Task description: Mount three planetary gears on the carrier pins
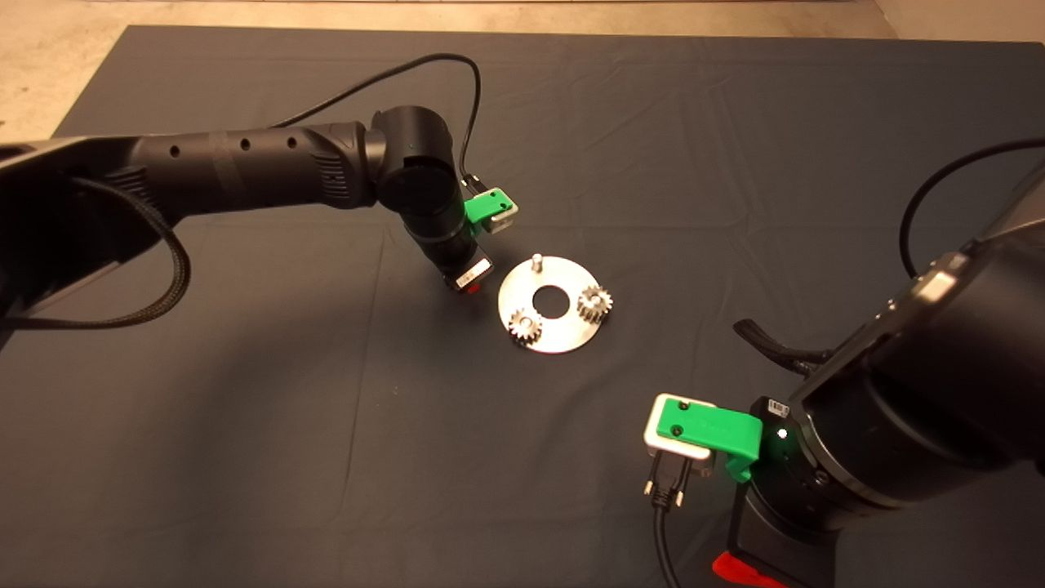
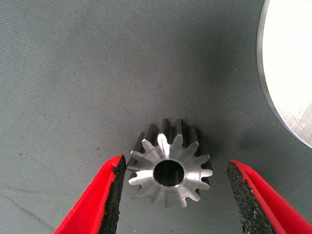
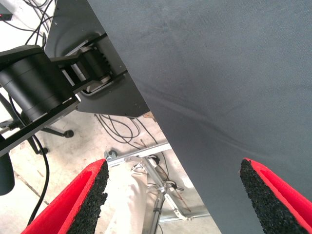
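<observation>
Two planetary gears (image 1: 595, 303) already sit on carrier pins, while the third gear (image 2: 169, 170) lies on the mat (image 1: 326, 408) just beside the disc (image 1: 555, 336), bore upward, between the left gripper (image 2: 174, 192)'s parted fingers; right gripper (image 3: 173, 197) waits open

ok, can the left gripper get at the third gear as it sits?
Probably yes: the left gripper is open, its fingers flanking the loose gear lying on the mat, with nothing between them.

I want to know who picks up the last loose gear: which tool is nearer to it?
Left. The left tool is open around the loose gear on the mat, beside the round plate. The right tool waits, open, at the mat's near right edge, far from it.
</observation>
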Available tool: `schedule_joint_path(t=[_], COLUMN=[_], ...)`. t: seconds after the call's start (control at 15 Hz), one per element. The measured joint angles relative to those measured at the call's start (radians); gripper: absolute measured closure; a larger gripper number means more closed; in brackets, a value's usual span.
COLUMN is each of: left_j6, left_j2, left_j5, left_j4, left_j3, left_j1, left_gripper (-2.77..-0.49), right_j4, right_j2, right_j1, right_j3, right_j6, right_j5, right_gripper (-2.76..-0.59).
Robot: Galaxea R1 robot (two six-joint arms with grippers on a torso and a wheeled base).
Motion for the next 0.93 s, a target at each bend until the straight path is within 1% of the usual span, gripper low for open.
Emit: schedule_joint_path(t=[0.87, 0.93], left_j6=[0.000, 0.000], left_j2=[0.000, 0.000], left_j5=[-0.002, -0.002], left_j4=[0.000, 0.000], left_j3=[0.000, 0.000], left_j1=[0.000, 0.000], left_gripper=[-1.44, -1.40], right_j4=[0.000, 0.000], right_j2=[0.006, 0.006], right_j1=[0.000, 0.000], right_j3=[0.000, 0.000], right_j6=[0.000, 0.000], right_j5=[0.000, 0.000], right_gripper=[-2.00, -2.00])
